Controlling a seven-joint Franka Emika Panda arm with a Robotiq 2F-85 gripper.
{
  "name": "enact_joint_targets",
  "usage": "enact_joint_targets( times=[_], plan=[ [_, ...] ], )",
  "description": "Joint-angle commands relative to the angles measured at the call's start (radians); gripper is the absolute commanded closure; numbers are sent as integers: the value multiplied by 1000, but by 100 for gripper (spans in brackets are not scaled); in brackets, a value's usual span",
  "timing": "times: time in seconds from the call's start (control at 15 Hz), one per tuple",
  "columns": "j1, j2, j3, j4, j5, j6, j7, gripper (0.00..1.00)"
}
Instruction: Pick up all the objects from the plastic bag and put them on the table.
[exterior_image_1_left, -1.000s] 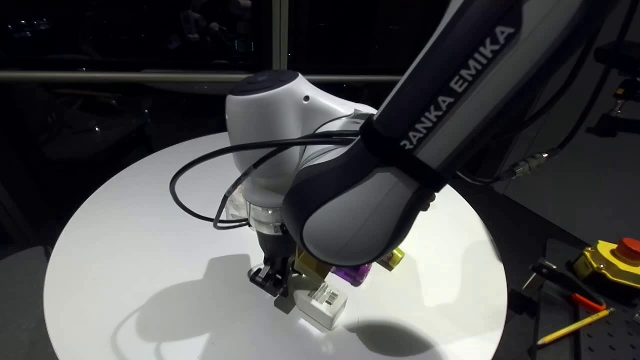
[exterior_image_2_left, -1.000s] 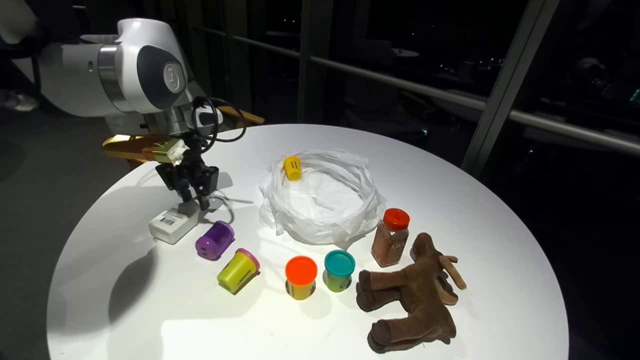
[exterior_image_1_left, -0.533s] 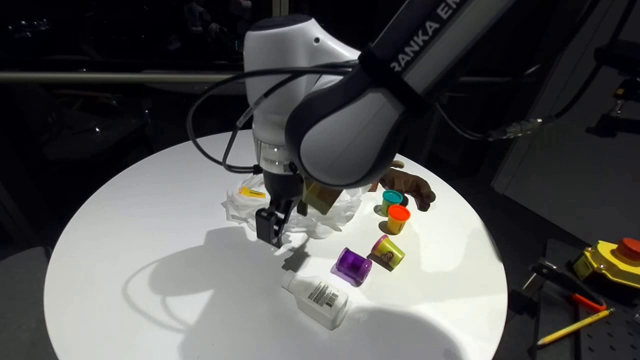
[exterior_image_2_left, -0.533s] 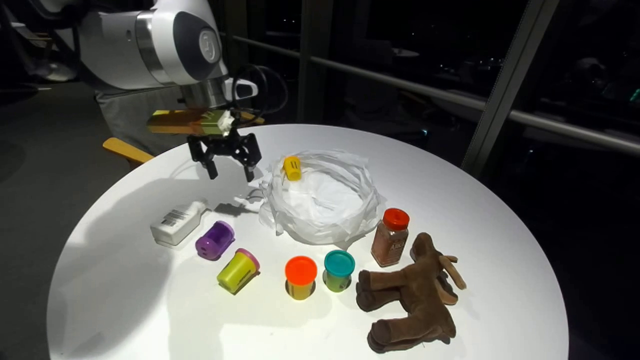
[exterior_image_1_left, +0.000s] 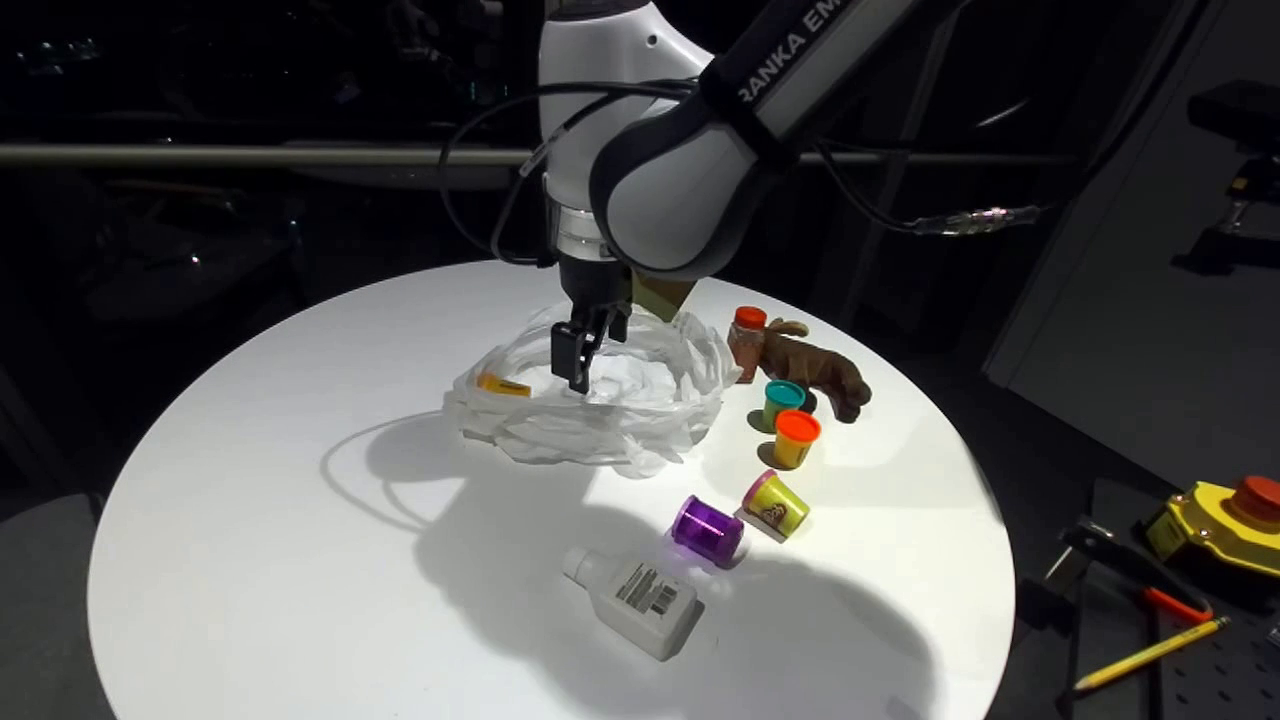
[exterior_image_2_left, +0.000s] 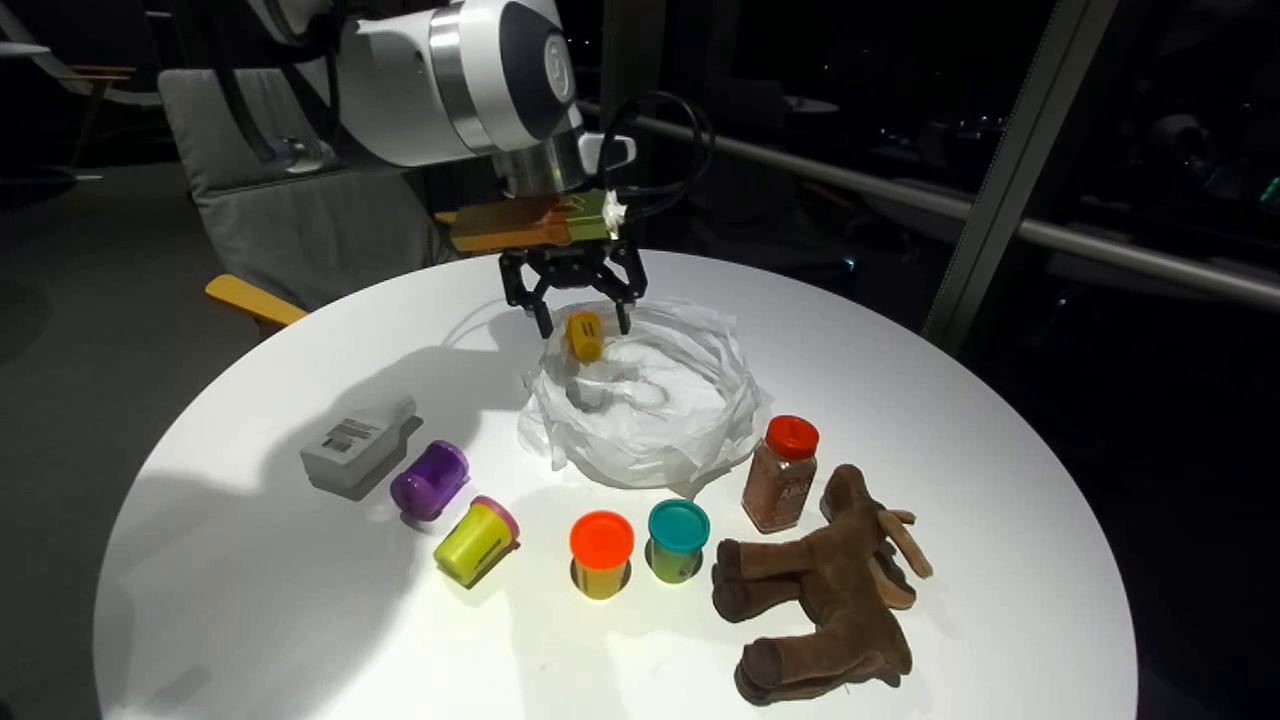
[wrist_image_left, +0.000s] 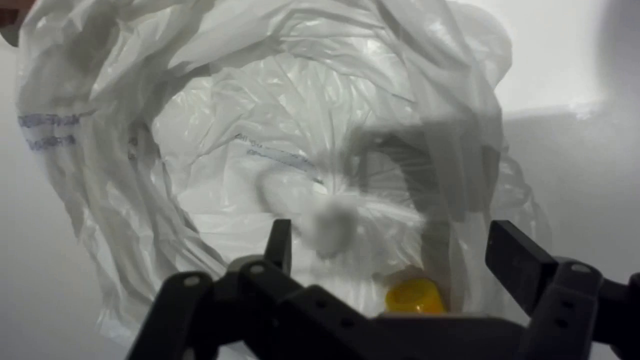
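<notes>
White bottle's (exterior_image_2_left: 352, 447) loose now; tool's (wrist_image_left: 391, 232) spread wide, empty, over the bag (exterior_image_2_left: 650, 455). Yellow tub (wrist_image_left: 417, 296), wrist-view 5 o'clock, looks last.

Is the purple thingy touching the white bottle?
Apart: in an exterior view, some white table shows between the purple tub and the white bottle.

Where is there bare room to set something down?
In an exterior view, the round white table is bare left of the wrinkled whitish plastic bag and white plastic bottle, to its edge, and between those two. Crowded right of the bag: red-capped clear jar, brown plush moose, teal-lidded tub.
</notes>
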Motion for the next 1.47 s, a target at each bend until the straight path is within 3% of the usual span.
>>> enact_joint_targets(
  times=[0.0,0.6,0.93,1.4],
  plan=[
    [-33,111,3,165,15,-4,0,0],
    [-58,279,23,355,54,-7,-16,0],
    [-57,327,75,426,88,-14,-46,0],
    [-33,395,64,536,71,-25,-71,0]
  ],
)
